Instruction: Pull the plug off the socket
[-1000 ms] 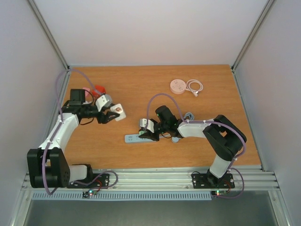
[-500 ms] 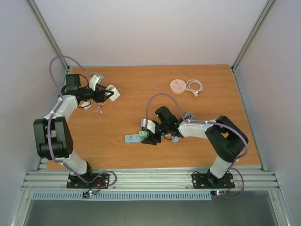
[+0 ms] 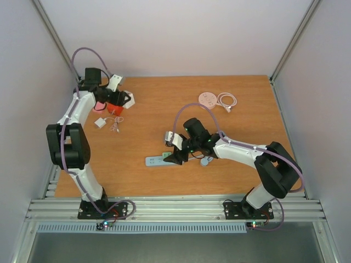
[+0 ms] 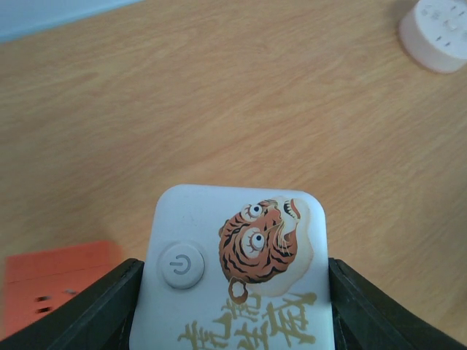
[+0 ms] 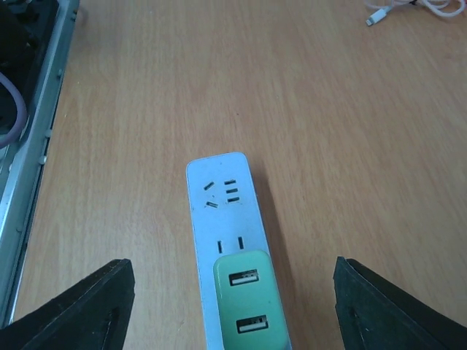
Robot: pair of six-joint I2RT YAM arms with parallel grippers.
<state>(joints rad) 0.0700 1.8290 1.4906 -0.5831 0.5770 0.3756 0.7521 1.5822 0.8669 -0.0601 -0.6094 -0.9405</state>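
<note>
**Green plug sitting in the strip, right jaws spread over it**

From above, the right gripper is hovering over one end of the pale power strip, which is lying near the middle of the wooden table. The left gripper is reaching toward the far left corner, holding a white socket cube just beside an orange socket block. A small white charger is lying near them. A round white socket and a coiled white cable are resting at the far side.

In the left wrist view, the jaws are pinching the white socket cube from both sides. Its face is showing a round button with a power symbol, an orange tiger picture and gold characters, cut off by the frame and unreadable.

In the right wrist view, the jaws are standing wide apart, touching nothing. Between them the green plug, with two USB ports, is sitting plugged into the power strip.
</note>
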